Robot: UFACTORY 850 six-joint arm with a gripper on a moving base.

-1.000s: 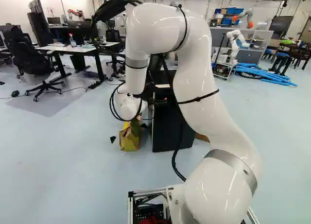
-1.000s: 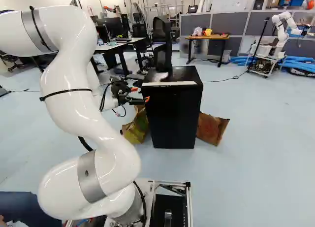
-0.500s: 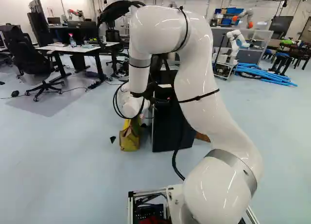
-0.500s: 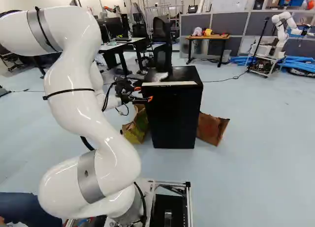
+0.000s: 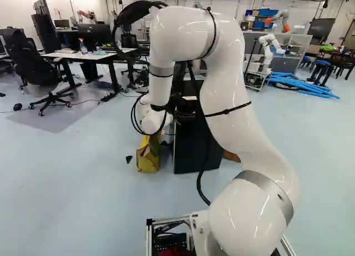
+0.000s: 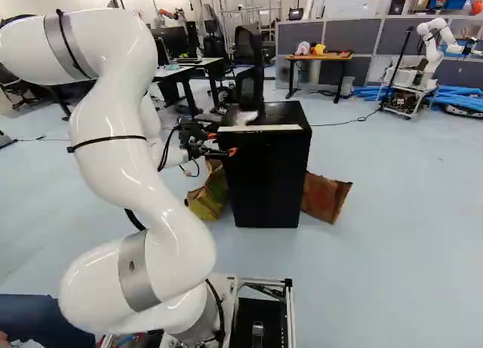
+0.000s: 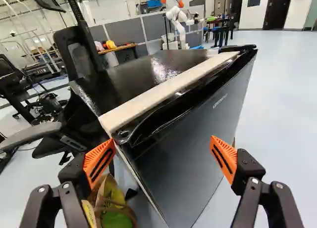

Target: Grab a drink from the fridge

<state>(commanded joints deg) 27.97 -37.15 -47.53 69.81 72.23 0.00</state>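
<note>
Right up close, the white arm (image 6: 113, 155) climbs from its joint, bends over at the top and reaches down to the gripper (image 6: 223, 144), at the fridge's upper left corner in the right base view, and it's released, two fingers spread wide with their orange pads (image 7: 99, 162) facing each other and nothing clasped! Here's the fridge (image 6: 266, 183), black and upright on the floor, ahead of the arm, and in the wrist view its near top corner and part of its front show between the fingers; contact with either finger, I can't tell. A pale strip (image 7: 163, 92) runs along the top front edge. Down at its foot, a yellow-green bag (image 6: 209, 198) sits on the left of it in the right base view, a brown bag (image 6: 324, 198) leaning on the right. Behind the fridge rises a black chair (image 6: 247, 65); farther off, in the left base view, there's a white-topped desk (image 5: 83, 56). Deeper still, a wood-topped table (image 6: 318, 57) in front of grey partitions (image 6: 377, 40), and over at the right, another robot (image 6: 429, 53), white, beside blue tubes (image 6: 462, 99)
</note>
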